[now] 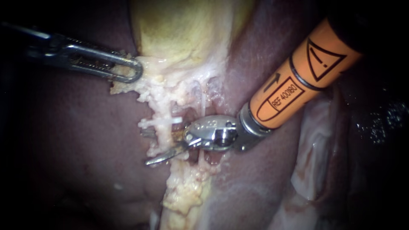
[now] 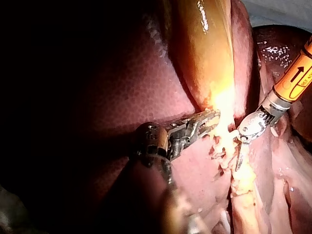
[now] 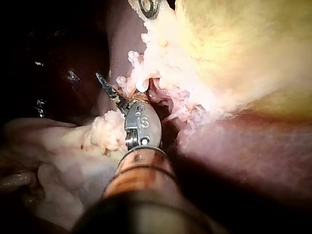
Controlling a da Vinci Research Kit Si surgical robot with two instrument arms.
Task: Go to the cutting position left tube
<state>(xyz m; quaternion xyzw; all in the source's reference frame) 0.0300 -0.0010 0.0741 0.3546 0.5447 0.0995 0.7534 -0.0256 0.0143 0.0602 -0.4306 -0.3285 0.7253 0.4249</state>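
Observation:
The left tube (image 1: 161, 138) is a pale, fat-covered strand that runs down from the yellow gallbladder (image 1: 187, 30) over the dark liver (image 1: 76, 140). My right instrument (image 1: 145, 147) has an orange shaft and comes in from the upper right. Its two thin blades stand open astride the left tube, one on each side. A white bar (image 1: 164, 122) crosses the tube just above the blades. My left instrument (image 1: 128, 70) is shut on whitish tissue at the gallbladder's lower end, holding it to the left. In the right wrist view only one blade (image 3: 107, 85) shows.
A thinner strand, the right tube (image 1: 203, 102), runs down behind my right instrument's wrist. Pale folded tissue (image 1: 315, 153) lies under the orange shaft at the right. Lumpy yellow fat (image 1: 187, 187) continues below the blades.

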